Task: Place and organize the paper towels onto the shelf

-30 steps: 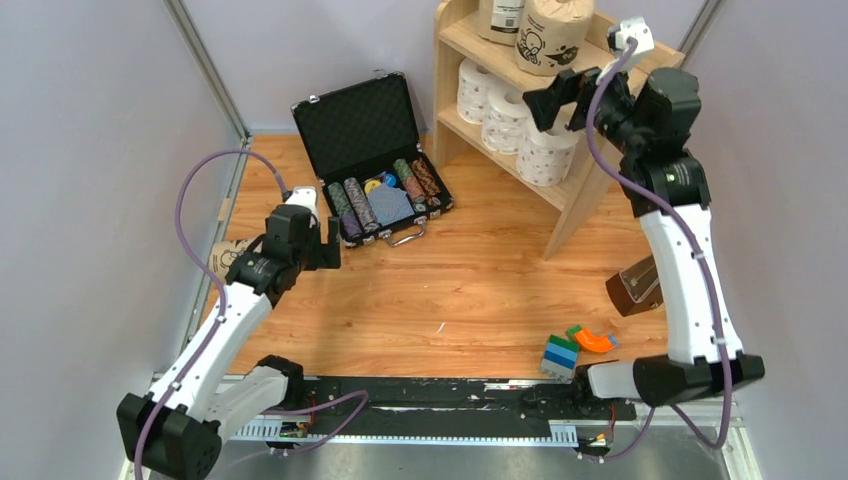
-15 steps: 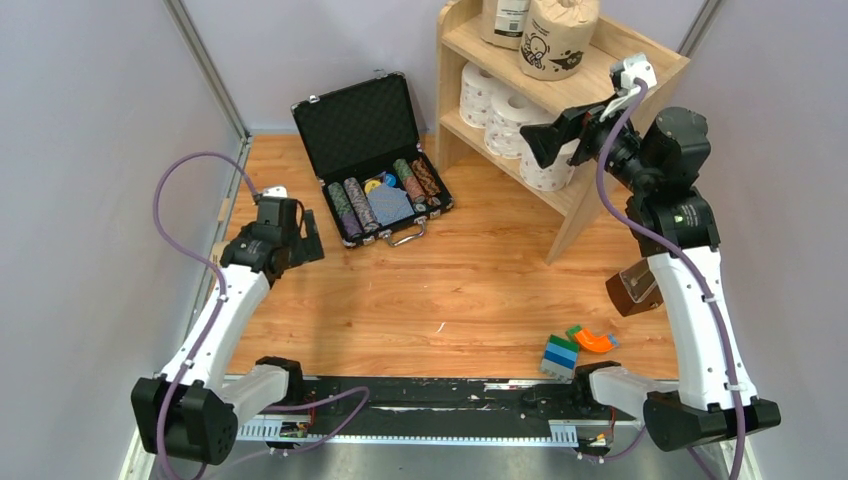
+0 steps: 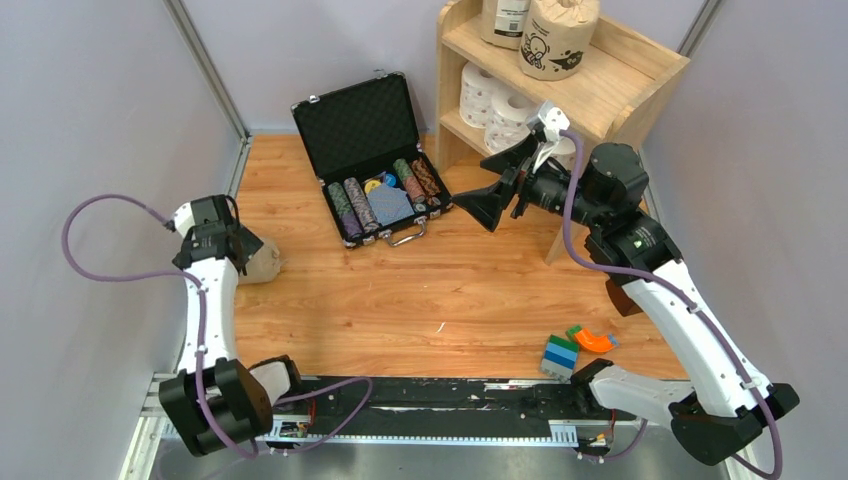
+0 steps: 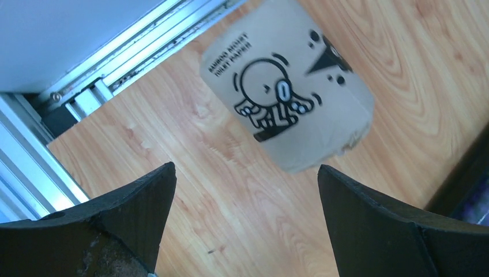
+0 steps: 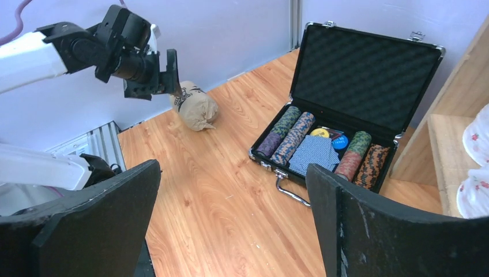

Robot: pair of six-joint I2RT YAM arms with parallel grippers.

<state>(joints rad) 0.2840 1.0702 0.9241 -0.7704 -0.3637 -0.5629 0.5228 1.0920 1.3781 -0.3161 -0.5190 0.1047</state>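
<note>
Task state and clearances. Two tan-wrapped paper towels (image 3: 558,38) stand on the flat top of the shelf (image 3: 620,85); two white dotted rolls (image 3: 497,97) sit on its inner board, and a third seems to lie behind the right arm, though it is mostly hidden; one tan roll (image 4: 288,98) is left, lying on its side on the table near the left edge, well apart from the shelf.

The left gripper (image 4: 245,173) hangs over this last roll with fingers spread wide, holding nothing, the roll just beyond the fingertips. The right gripper (image 3: 490,190) is likewise spread and empty, in the air between the shelf front and the open black case (image 3: 375,150).

Room for moving: the roll lies close to the metal frame rail (image 4: 86,86) and the wall, so approach from that side looks tight; bare wood lies open toward the middle of the table; the case stands beside the shelf's left panel; the right half of the shelf top is free.
</note>
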